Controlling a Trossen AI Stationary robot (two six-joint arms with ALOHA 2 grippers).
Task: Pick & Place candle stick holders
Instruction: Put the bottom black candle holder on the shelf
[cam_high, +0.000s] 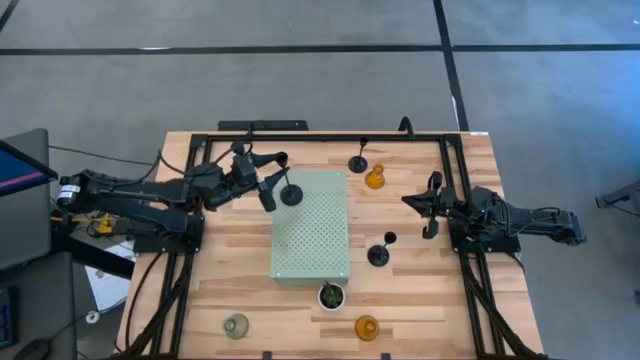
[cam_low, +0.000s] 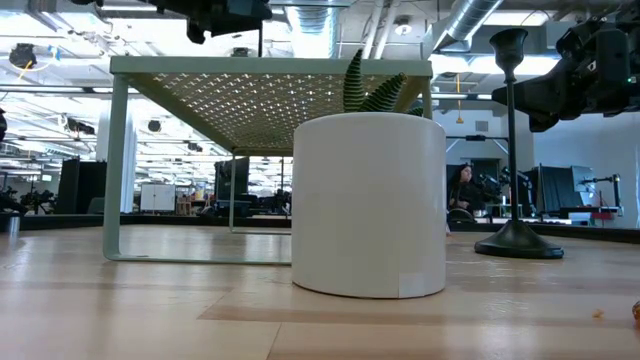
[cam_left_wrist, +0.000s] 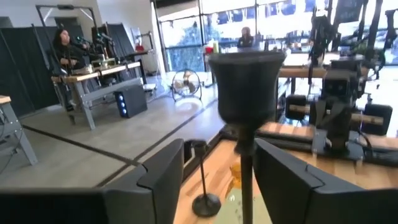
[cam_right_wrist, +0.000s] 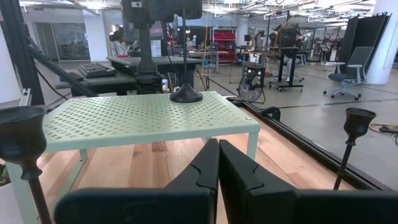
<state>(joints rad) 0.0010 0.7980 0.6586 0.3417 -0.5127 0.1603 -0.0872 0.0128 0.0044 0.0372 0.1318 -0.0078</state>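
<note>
Left wrist view, nearest the camera: the left gripper (cam_left_wrist: 217, 180) has its jaws spread, one to either side of the thin stem of a black candle stick holder with a cup top (cam_left_wrist: 246, 93). They do not press the stem. In the high view this holder (cam_high: 291, 193) stands with its round base on the pale green perforated board (cam_high: 312, 235), near the board's far left corner.

Beyond it, a second black stemmed holder (cam_high: 358, 162) and a squat amber glass holder (cam_high: 375, 178) stand close together on the wooden surface (cam_high: 420, 290), off the board's far right corner.

Right of the board, a third black stemmed holder (cam_high: 380, 252) stands on the surface between the board and the right gripper (cam_high: 428, 212). That gripper waits well apart from it, jaws clenched together on nothing, as the right wrist view shows (cam_right_wrist: 217, 165).

Along the near edge of the surface stand a clear-grey glass holder (cam_high: 236, 325), a small green plant in a white round pot (cam_high: 331, 295) touching the board's near edge, and a second amber glass holder (cam_high: 366, 327).

In the low view, the white pot (cam_low: 368, 205) blocks the middle of the scene; the board's underside spans behind it.
</note>
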